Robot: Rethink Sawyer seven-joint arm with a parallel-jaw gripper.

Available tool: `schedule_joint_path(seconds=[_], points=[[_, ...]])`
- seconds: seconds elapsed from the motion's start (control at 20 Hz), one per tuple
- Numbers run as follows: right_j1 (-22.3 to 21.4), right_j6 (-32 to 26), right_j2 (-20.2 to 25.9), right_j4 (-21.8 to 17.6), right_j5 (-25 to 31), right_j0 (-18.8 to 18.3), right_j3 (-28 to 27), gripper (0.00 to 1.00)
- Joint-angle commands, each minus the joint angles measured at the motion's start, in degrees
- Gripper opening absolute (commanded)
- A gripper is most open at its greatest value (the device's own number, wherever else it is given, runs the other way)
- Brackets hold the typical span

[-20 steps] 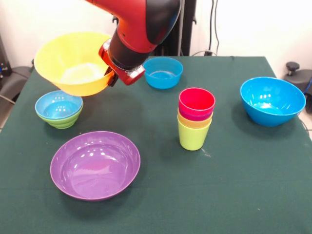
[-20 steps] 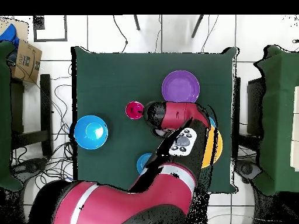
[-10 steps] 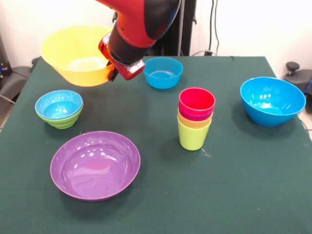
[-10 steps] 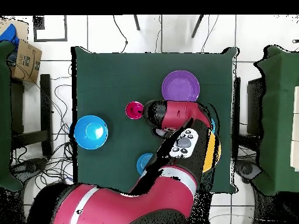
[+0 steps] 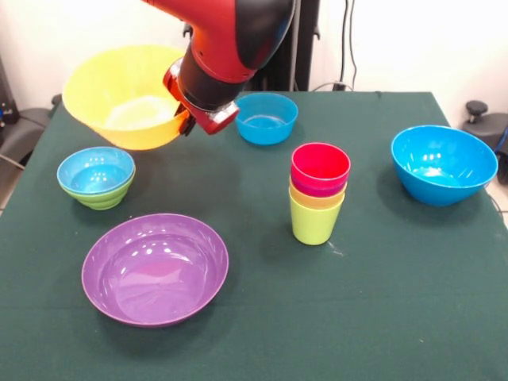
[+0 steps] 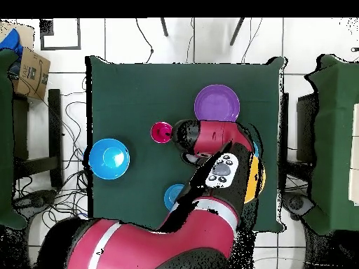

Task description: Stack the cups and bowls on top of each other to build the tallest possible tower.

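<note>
Table, green cloth, carries everything except one bowl. Red and black arm comes in from above at the front view's upper left; in the overhead view it covers most of the table's middle.

Claw grasps the large yellow-orange bowl by its rim. Bowl is held up off the table, tilted, opening facing the camera, over the far left corner.

Purple bowl, wide and shallow, sits near left, empty.

Large blue bowl at the right edge, well apart from the rest.

Small blue bowl sits far centre, just beside the arm's end in the front view.

Second small blue bowl is nested in the small green bowl, at left, below the lifted bowl.

Tower stands upright mid-table: lime green cup lowest, then yellow cup, a purple cup showing as a thin band, red cup on top. Only cups in it, no bowl on it yet.
</note>
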Motion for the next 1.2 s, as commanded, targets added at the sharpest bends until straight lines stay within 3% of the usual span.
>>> schedule_joint_path(seconds=[0.05, 0.6, 1.2], points=[[3.33, -6.86, 8.52, -1.7, 3.51, -2.26, -5.33, 0.0], [6.98, -6.2, 10.64, -0.9, 6.3, -3.51, -12.59, 0.0], [11.39, -5.2, 11.87, 0.65, 16.31, -3.73, -25.12, 0.0]])
